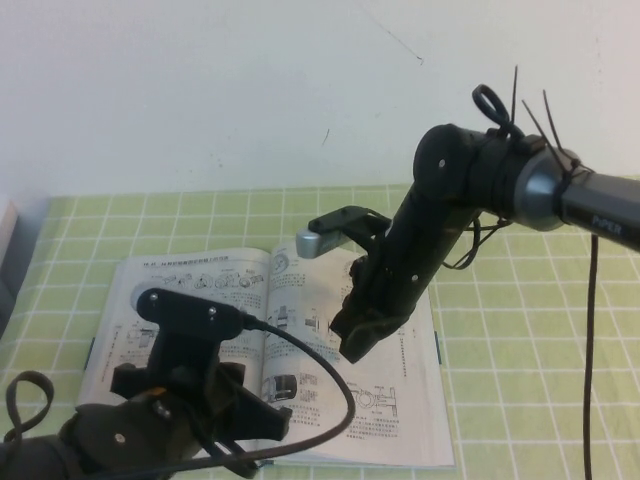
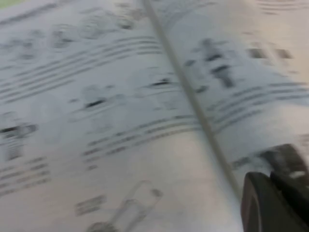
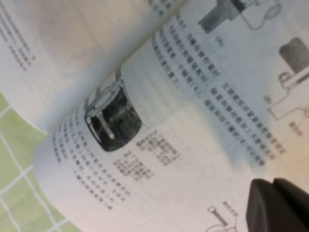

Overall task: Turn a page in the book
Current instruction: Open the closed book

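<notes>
Book [image 1: 300, 330] lies open and flat on green-and-white checked cloth [image 1: 520, 330]; thin white matte leaves, black Chinese print, small machine diagrams. Right-hand page [image 1: 400, 400] lies flat under the right arm. Right gripper [image 1: 352, 335], black, angular, low over that page near the gutter; fingers read as closed together, nothing pinched. Left gripper [image 1: 225, 415] over the book's near left part, hiding the print there; finger state cannot be told. White wall [image 1: 200, 90] behind.

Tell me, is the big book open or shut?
Open. The thick white-paged technical book lies spread flat on the green checked tablecloth, both printed pages showing. The left gripper and right gripper hover over it.
</notes>
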Tool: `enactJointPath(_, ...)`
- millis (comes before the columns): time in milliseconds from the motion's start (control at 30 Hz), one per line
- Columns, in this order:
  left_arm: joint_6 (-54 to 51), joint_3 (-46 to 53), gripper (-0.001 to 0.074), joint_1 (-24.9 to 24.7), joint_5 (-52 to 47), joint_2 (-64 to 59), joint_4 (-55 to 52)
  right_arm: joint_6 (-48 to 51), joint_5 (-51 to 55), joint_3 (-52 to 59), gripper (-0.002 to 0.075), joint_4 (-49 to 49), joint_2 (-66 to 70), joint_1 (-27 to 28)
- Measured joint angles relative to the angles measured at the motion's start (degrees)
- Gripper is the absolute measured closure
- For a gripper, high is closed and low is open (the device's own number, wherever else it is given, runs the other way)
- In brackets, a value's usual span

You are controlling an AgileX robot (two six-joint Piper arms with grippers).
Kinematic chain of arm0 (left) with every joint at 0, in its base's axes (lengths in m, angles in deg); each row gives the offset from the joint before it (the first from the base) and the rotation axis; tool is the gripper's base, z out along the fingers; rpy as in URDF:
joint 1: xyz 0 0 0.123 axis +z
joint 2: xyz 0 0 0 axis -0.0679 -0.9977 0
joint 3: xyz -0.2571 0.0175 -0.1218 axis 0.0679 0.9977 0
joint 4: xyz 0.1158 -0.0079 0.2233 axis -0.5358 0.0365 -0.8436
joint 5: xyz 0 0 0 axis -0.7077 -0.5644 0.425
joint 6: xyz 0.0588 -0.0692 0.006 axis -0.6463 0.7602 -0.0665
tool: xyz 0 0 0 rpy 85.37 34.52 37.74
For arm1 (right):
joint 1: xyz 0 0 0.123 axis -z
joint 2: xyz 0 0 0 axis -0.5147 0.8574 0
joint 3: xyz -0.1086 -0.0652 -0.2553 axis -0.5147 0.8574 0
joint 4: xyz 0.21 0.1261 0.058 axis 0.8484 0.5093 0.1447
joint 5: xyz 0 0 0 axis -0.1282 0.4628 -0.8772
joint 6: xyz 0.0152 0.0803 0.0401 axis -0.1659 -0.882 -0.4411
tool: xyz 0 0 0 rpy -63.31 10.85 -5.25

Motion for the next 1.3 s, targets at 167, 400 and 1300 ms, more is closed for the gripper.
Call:
enactJointPath(167,-8.04,0.0,0.0738,4.26,-1.61,-0.18,8.22,-0.11,-1.78,0.0,0.0728,-2.24,0.82,-1.26)
enactJointPath(400,-10.4,0.0,0.0738,13.6,-9.48,-4.68,10.49,-1.31,-2.97,0.0,0.0728,-2.74,2.76,-1.34)
enactJointPath(1300,37.24,-4.68,0.0737,16.73,-49.98,11.52,-44.82,-15.88,3.76,0.29,0.0728,-29.11,-22.37,-1.39)
